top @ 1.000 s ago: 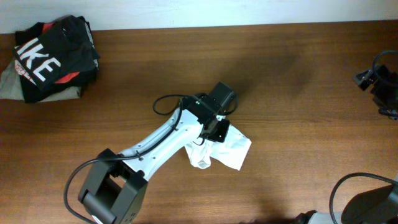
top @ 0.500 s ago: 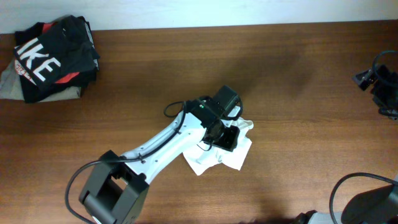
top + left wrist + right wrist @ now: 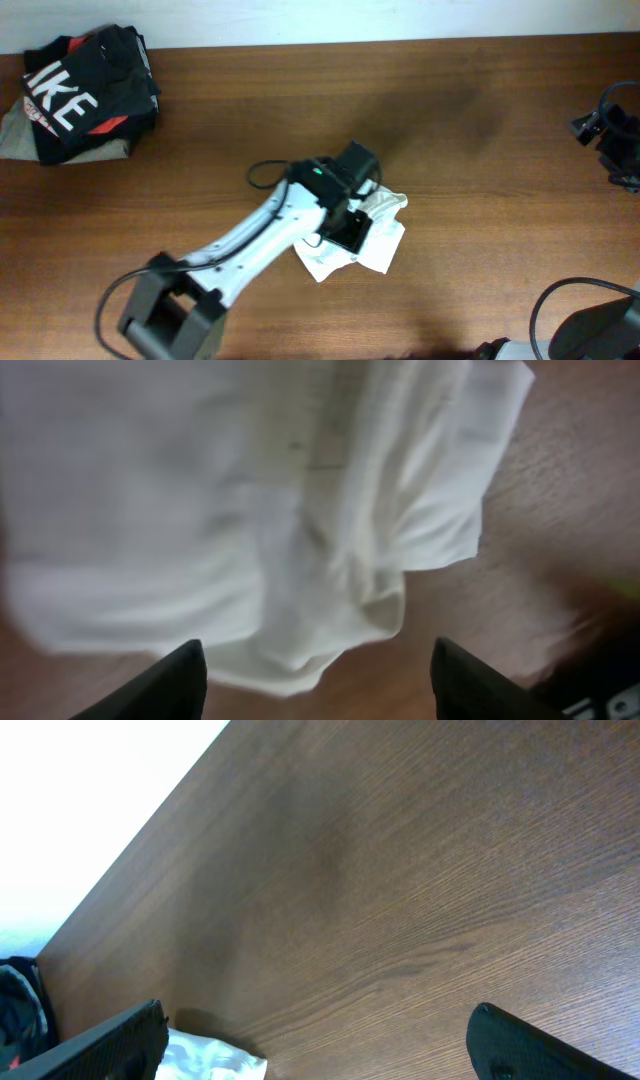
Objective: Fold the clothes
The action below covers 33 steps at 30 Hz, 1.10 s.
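The clothes point(image 3: 381, 243), a plain white, wrinkly garment, lie bunched in a small heap on the table's middle. My left gripper point(image 3: 352, 222) hangs right over the heap and covers its middle. In the left wrist view the white cloth point(image 3: 250, 510) fills the upper picture, and its lower edge sags between my two dark fingertips point(image 3: 178, 682). The left gripper point(image 3: 318, 685) is open and holds nothing. My right gripper point(image 3: 325, 1050) stands wide open above bare wood, far off at the right. A corner of the white cloth point(image 3: 215, 1060) shows by its left finger.
A stack of folded garments sits at the far left corner: a black one with big white letters point(image 3: 80, 90) on top of a grey-beige one point(image 3: 18, 135). The right arm point(image 3: 610, 130) is at the table's right edge. Brown wood table point(image 3: 480, 230) surrounds the heap.
My left gripper has opened and let go of the white cloth. The cloth now lies more bunched, with a fold pushed out to the upper right.
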Available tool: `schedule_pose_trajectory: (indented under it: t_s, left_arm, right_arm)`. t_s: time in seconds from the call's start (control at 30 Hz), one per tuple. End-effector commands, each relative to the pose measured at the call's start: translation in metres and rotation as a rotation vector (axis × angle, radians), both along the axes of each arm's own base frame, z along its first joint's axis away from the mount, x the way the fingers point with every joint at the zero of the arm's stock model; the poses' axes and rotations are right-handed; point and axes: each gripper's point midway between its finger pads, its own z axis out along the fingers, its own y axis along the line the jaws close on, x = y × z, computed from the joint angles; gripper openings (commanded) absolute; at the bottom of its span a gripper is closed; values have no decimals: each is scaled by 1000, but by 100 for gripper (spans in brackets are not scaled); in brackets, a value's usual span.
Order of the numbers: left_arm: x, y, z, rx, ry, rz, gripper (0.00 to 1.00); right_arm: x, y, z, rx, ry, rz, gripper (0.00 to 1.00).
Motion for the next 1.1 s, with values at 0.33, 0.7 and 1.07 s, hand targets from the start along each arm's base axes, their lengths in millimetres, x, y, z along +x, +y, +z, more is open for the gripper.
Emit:
schedule_pose_trajectory:
  t_s: [0.33, 0.7, 1.07]
  left_arm:
    - [21, -37, -50, 29, -130, -231, 76]
    - [29, -46, -46, 24, -139, -241, 60]
    - [32, -47, -40, 47, -162, -245, 49]
  right_arm:
    - [1, -2, 3, -15, -7, 2, 99]
    - [1, -2, 3, -15, -7, 2, 99]
    - [1, -2, 3, -15, -7, 2, 99]
